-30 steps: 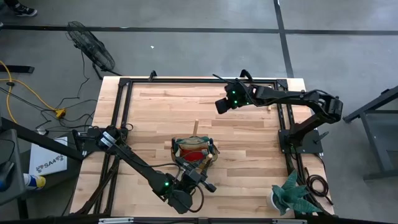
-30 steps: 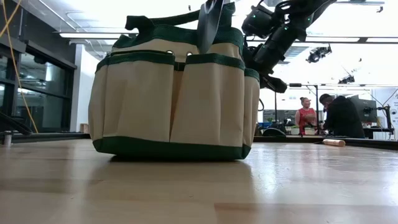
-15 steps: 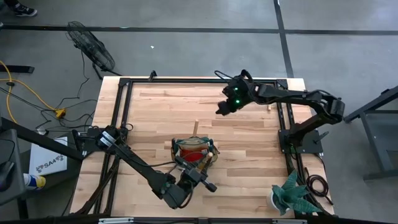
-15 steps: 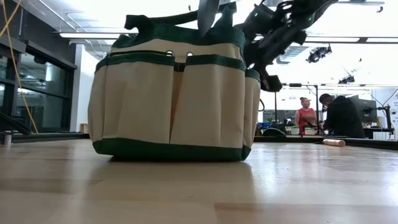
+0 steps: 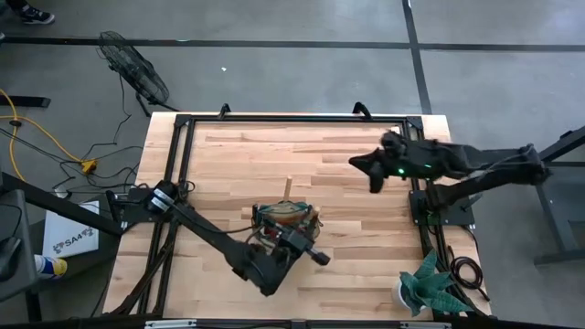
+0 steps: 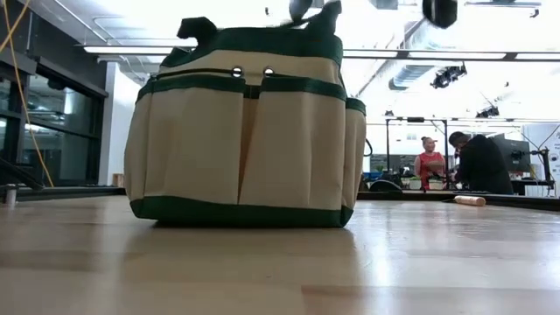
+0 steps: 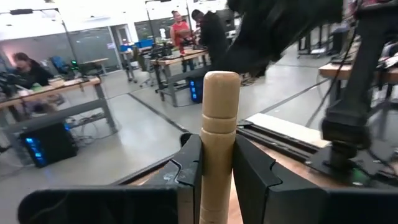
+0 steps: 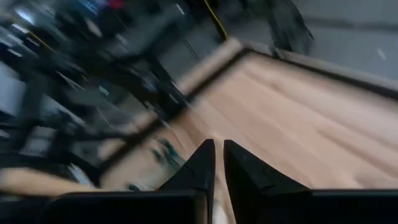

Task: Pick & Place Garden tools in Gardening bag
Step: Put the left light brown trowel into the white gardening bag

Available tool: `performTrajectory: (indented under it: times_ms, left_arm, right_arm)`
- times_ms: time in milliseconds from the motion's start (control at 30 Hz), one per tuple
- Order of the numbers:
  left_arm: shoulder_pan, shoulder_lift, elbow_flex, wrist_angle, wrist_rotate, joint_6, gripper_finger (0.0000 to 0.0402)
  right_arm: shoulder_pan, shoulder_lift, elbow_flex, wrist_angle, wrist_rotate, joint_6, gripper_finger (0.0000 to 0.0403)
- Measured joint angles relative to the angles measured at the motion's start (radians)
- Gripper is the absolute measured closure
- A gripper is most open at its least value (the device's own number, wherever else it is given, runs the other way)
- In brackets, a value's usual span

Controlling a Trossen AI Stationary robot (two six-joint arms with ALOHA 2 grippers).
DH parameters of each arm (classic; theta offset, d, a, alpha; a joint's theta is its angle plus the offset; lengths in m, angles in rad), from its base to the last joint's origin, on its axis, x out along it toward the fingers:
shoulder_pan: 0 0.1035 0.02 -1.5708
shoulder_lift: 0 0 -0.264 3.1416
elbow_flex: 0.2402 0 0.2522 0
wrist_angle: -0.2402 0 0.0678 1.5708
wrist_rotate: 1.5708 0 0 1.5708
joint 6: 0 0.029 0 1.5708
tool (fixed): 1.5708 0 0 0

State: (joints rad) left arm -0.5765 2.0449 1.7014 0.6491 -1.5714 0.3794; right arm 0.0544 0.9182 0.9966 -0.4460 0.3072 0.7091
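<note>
The gardening bag [image 5: 286,219], beige with green trim, stands upright on its flat bottom near the table's middle; the low view shows its pocketed side [image 6: 245,131]. My left gripper [image 5: 313,256] hangs at the bag's near right side, shut on a wooden-handled tool [image 7: 220,118]. The tool's grey metal blade [image 6: 300,9] shows blurred above the bag's rim. My right gripper [image 5: 369,172] hovers high over the table's right part, far from the bag, its fingers [image 8: 203,163] together with nothing between them. My left gripper pinches the tool's round wooden handle [image 7: 217,163] between its two fingers, a short way below the handle's rounded free end [image 7: 221,84]. The fingers reach in level and lie across the handle. The tool is lifted, with its blade end over the bag's top.
A short wooden stick [image 5: 287,185] lies on the table beyond the bag. A white pot with a spiky green plant [image 5: 430,285] stands at the near right corner. Black frame rails [image 5: 292,120] run along the table's edges. People stand in the room behind.
My right gripper has swung from the table's far middle toward its right edge and risen. My left gripper has gone up beside the bag with the tool, whose blade has climbed from the bag's rim almost out of the low view's top.
</note>
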Motion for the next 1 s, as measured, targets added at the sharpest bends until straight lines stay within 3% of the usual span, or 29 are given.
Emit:
performTrajectory:
  times_ms: [100, 333, 733, 1000]
  left_arm:
    - [0.020, 0.000, 0.009, -0.001, 0.000, 0.036, 0.0347]
    - [0.044, 0.000, 0.009, -0.001, 0.000, 0.037, 0.0347]
    - [0.046, 0.000, 0.009, -0.002, -0.007, 0.043, 0.0347]
    - [0.044, -0.001, 0.010, -0.002, -0.002, 0.043, 0.0347]
  right_arm:
    - [0.110, -0.017, 0.000, 0.119, 0.080, -0.059, 0.0378]
    - [0.248, 0.081, 0.000, 0.355, 0.084, -0.298, 0.0369]
    - [0.279, 0.249, -0.001, 0.489, 0.057, -0.387, 0.0199]
    - [0.298, 0.271, -0.001, 0.539, 0.034, -0.396, 0.0184]
